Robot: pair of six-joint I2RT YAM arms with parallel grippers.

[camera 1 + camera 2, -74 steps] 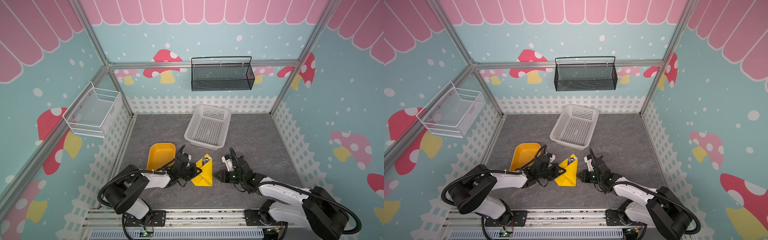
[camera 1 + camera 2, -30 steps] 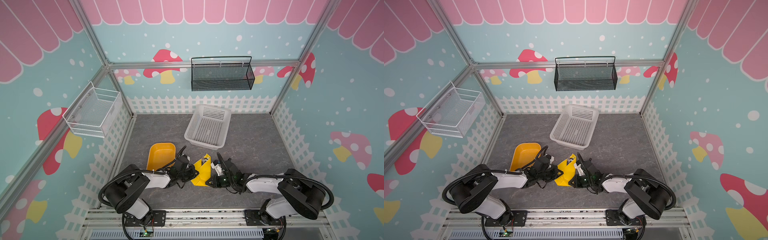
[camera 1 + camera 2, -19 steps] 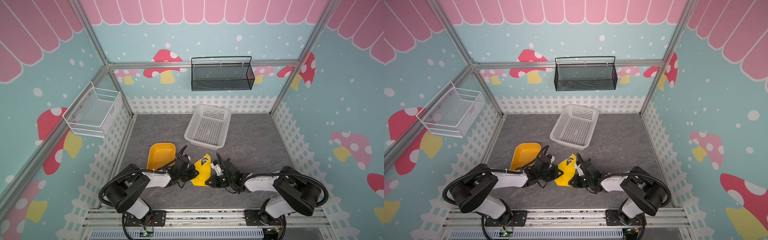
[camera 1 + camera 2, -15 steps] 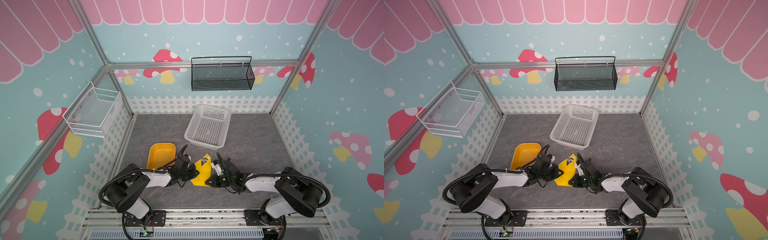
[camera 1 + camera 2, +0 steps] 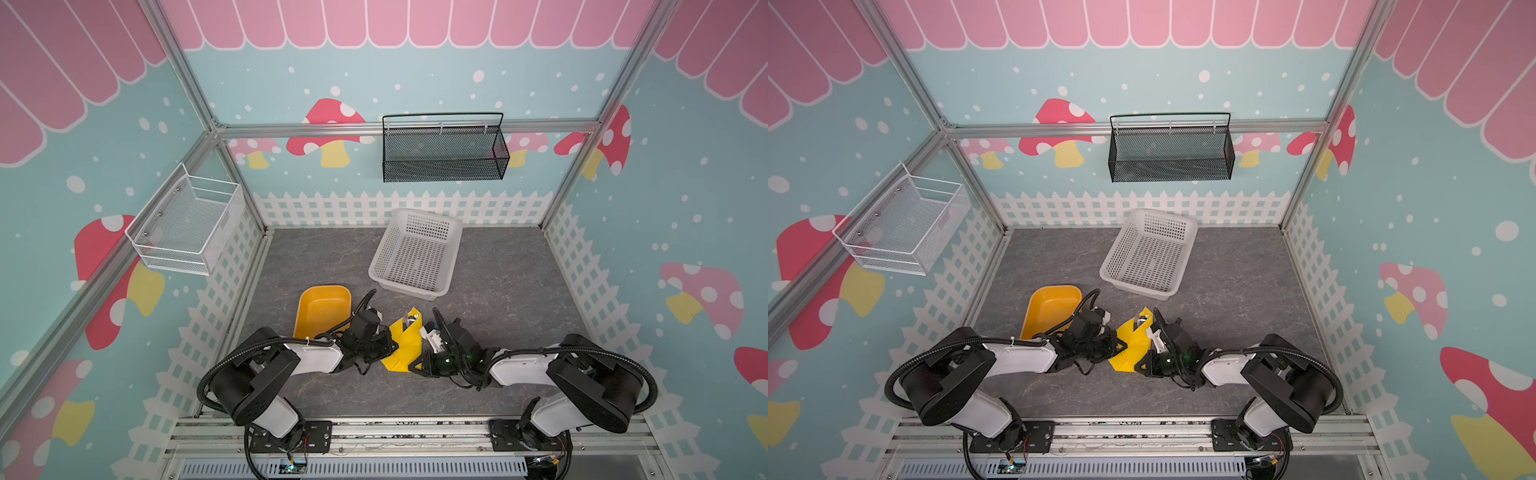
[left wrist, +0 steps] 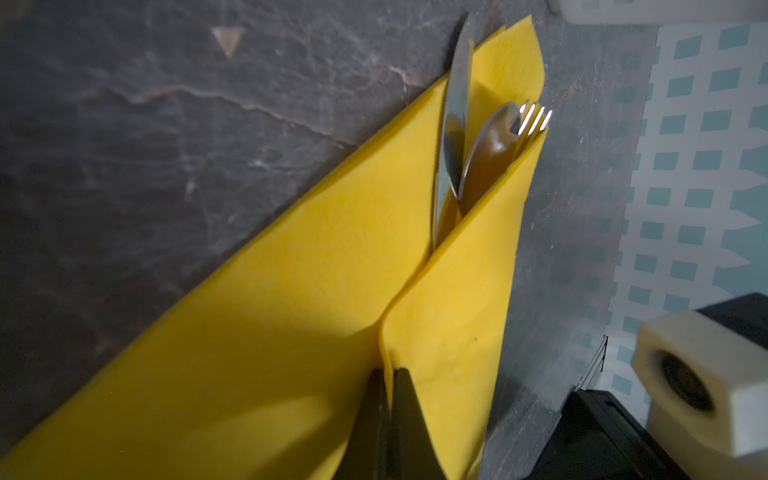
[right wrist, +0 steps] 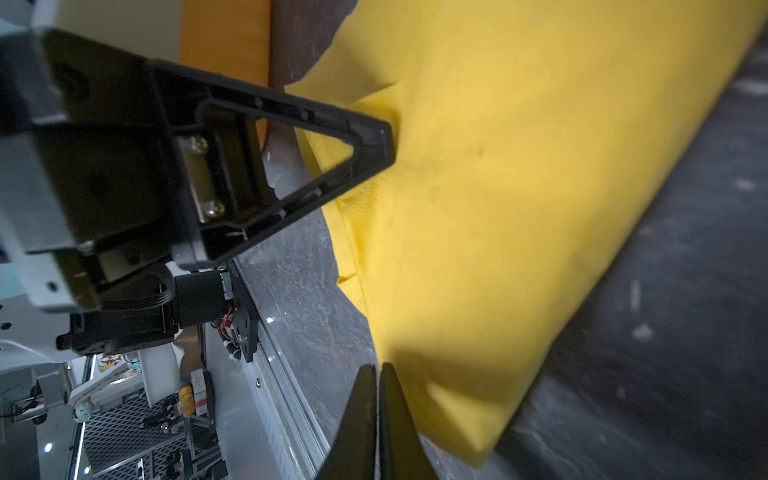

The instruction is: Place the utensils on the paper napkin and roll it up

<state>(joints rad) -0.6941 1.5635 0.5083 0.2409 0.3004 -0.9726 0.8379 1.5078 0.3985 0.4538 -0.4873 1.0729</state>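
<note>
Napkin (image 5: 405,347): yellow, lying folded on the grey surface (image 5: 498,291) between the two arms, wrapping the cutlery. Knife (image 6: 455,116), spoon (image 6: 490,145) and fork (image 6: 534,118): lying inside the fold, tips poking out toward the white basket (image 5: 384,253). Left fingers (image 6: 405,415): closing tight on the napkin's folded edge, pinching the paper. Right fingers (image 7: 392,415): pressing together at the napkin's opposite edge; whether they are pinching paper cannot be told. Orange tray (image 5: 322,305): sitting just beside the left arm.
</note>
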